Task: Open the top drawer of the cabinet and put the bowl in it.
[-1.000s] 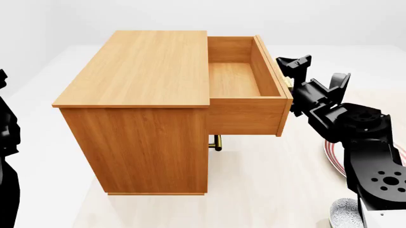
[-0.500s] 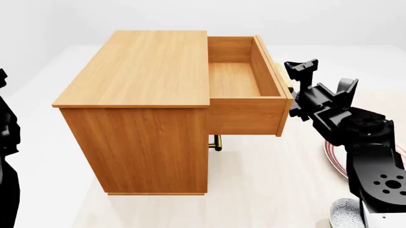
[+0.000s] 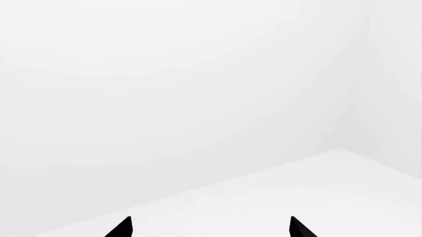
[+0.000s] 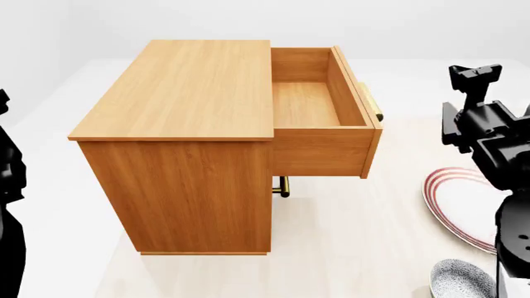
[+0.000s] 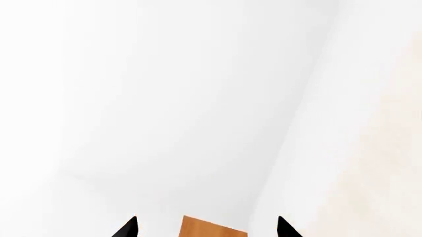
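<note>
Top drawer (image 4: 319, 102): pulled out, centre frame, empty. Bowl (image 4: 462, 280): on worktop (image 4: 348, 236), lower right, not yet grasped. R gripper (image 5: 205, 228): fingers apart, empty. L gripper (image 3: 209, 228): fingers apart, idle.

Plain white walls (image 4: 414, 25), pale cream floor (image 4: 348, 248)
</note>
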Controlling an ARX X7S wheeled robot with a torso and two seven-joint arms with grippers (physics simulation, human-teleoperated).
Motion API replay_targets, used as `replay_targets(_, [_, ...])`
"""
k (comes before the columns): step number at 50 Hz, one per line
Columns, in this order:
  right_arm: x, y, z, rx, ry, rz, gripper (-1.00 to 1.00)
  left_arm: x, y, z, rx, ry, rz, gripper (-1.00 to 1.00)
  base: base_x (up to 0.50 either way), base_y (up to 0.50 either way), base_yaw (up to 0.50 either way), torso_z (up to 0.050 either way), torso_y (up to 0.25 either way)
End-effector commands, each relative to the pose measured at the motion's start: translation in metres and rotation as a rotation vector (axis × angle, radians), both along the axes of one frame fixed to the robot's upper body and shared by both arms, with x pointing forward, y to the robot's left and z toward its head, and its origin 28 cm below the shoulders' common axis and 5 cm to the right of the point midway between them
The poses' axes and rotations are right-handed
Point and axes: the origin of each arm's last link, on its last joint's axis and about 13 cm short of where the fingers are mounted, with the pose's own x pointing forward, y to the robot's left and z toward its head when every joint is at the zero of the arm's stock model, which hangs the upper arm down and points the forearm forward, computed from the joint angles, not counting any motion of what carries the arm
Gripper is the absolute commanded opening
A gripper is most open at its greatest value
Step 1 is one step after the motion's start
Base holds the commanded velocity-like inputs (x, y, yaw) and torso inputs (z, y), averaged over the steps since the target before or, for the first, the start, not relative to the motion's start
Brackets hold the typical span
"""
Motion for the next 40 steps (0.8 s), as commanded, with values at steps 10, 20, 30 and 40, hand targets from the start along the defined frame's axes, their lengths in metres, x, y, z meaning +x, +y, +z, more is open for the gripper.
replay_targets(10, [-0.027, 0.068, 0.208, -0.833, -0.199, 0.090, 1.00, 0.000, 0.000, 0.001, 0.011, 0.006, 0.004, 1.00, 0.00, 0.00, 0.00, 0.000, 0.000])
replay_targets(20, [-0.007, 0.116, 0.217, -0.910, 0.022, 0.480, 1.00, -0.001, 0.000, -0.002, 0.013, 0.010, 0.010, 1.00, 0.00, 0.00, 0.00, 0.000, 0.000])
replay_targets(30, [-0.001, 0.130, 0.191, -0.919, 0.140, 0.635, 1.00, -0.001, 0.000, -0.002, 0.011, 0.010, 0.010, 1.00, 0.00, 0.00, 0.00, 0.000, 0.000])
replay_targets(40, [0.001, 0.127, 0.182, -1.057, 0.310, 0.591, 1.00, 0.000, 0.000, -0.002, 0.005, 0.000, 0.009, 1.00, 0.00, 0.00, 0.00, 0.000, 0.000])
